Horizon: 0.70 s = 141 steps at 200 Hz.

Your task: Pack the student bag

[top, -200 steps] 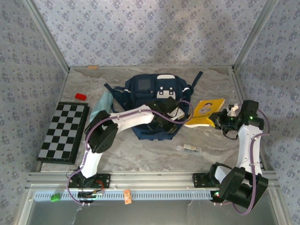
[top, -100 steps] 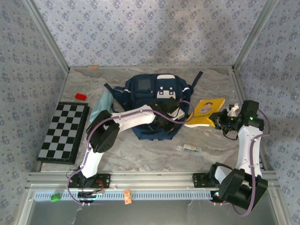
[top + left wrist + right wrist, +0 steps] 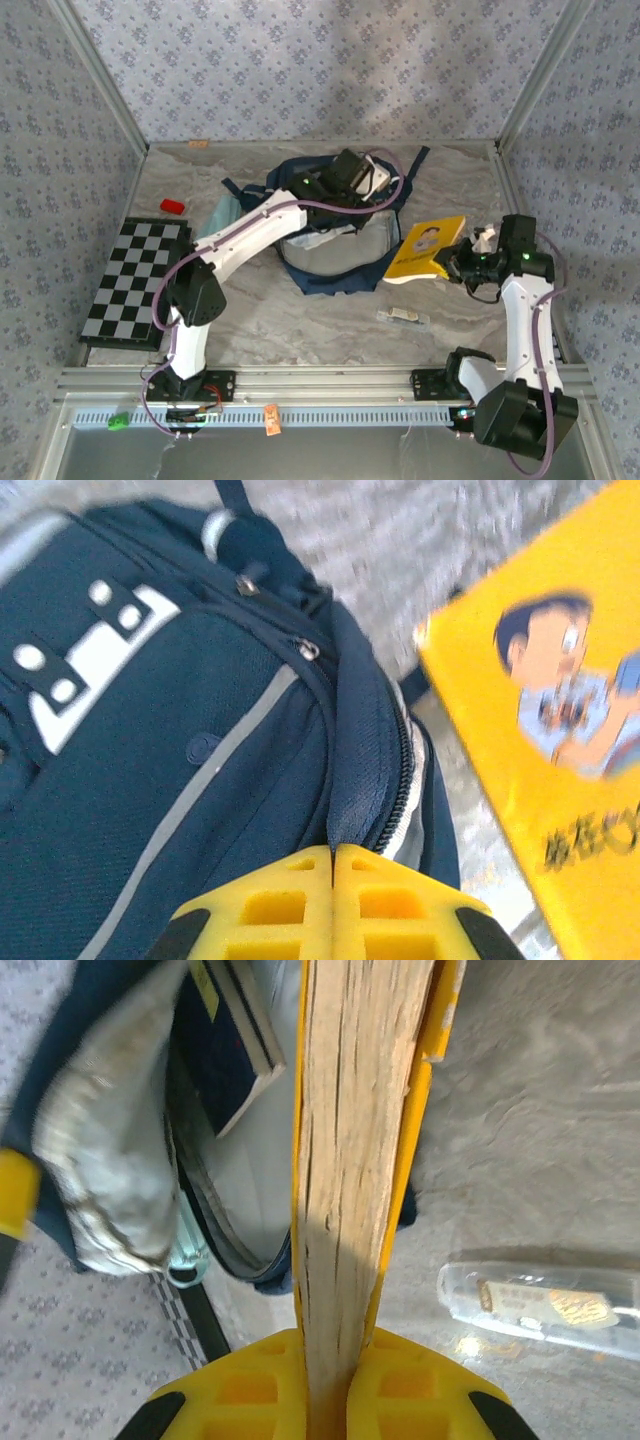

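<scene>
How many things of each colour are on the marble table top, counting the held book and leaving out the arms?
Navy blue: 1, student bag
Yellow: 1, book
Black and white: 1, chessboard
Red: 1, small block
Pale teal: 1, soft pouch
Clear: 1, slim case
Orange: 1, small tag at the far edge
Total: 7

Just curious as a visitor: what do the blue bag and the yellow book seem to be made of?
The student bag: matte woven fabric, likely synthetic, by its weave, stitched seams and zipper. The yellow book: paper pages, showing as a rough beige edge, inside a smooth yellow cover, probably coated card.
</scene>
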Motion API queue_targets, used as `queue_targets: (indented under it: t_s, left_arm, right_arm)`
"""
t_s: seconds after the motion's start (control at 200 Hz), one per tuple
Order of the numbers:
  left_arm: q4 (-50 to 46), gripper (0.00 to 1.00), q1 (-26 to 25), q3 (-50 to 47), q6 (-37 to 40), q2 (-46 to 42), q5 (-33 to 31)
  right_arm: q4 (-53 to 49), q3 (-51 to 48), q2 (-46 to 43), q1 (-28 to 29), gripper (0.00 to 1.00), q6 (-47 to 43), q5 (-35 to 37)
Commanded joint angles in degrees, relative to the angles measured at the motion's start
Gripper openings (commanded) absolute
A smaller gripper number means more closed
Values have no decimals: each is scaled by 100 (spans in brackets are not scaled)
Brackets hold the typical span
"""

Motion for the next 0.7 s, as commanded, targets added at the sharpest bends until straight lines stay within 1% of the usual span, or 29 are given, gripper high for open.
queue_targets:
  t_s: [0.0, 0.07, 0.125, 0.22, 0.285, 0.36, 0.435, 0.49, 0.605, 0.7]
  left_arm:
    - [-81, 0, 73, 494, -71, -311, -449]
    - [-118, 0, 90, 656, -60, -278, -376]
    - [-156, 0, 93, 734, -37, -269, -319]
    - [-137, 0, 90, 757, -58, -276, -294]
    - [-152, 0, 92, 775, -96, -276, -296]
    - [-114, 0, 86, 771, -113, -293, -310]
    - [-99, 0, 88, 821, -137, -285, -333]
    - [-106, 0, 84, 866, -181, -276, -353]
    - [-110, 0, 84, 926, -235, -278, -469]
    - [-186, 0, 93, 973, -270, -289, -683]
  right_arm:
    - [502, -271, -197, 482, 0, 383, -523]
    - [1289, -509, -258, 972, 0, 972, -533]
    - [1662, -552, -232, 1324, 0, 1180, -496]
    - [2852, -746, -122, 1848, 0, 1805, -503]
    - [3319, -751, 64, 2120, 0, 1938, -386]
    - [3599, -746, 366, 2359, 0, 1942, 9]
    - [4467, -808, 811, 2671, 0, 2158, 90]
    - [4855, -696, 1128, 2902, 0, 2165, 227]
    - [5002, -301, 1488, 3232, 0, 1952, 424]
    - [4381, -72, 1348, 3336, 0, 1676, 779]
